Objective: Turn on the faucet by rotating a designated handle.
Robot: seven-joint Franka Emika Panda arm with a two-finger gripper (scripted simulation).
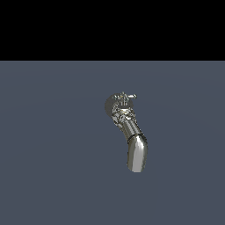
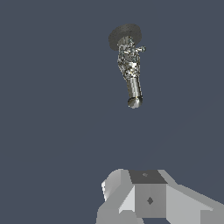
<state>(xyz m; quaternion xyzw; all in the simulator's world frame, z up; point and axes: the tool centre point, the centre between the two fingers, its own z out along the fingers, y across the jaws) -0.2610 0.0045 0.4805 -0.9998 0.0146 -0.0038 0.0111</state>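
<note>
A chrome faucet [image 1: 129,132] lies on the grey floor in the exterior view. Its round base [image 1: 109,105] is at the far end, a small cross-shaped handle [image 1: 125,96] sits on top near the base, and the curved spout [image 1: 137,154] points toward the camera. The arm does not show in that view. In the wrist view the faucet [image 2: 130,65] is far off, with its handle [image 2: 138,50] sticking out to one side. Only grey blocks of my gripper [image 2: 146,194] show at the picture's edge, well apart from the faucet. Its fingers are not clearly seen.
The grey floor [image 1: 52,154] stretches around the faucet in both views. A black band [image 1: 112,28] fills the upper part of the exterior view. No other objects show.
</note>
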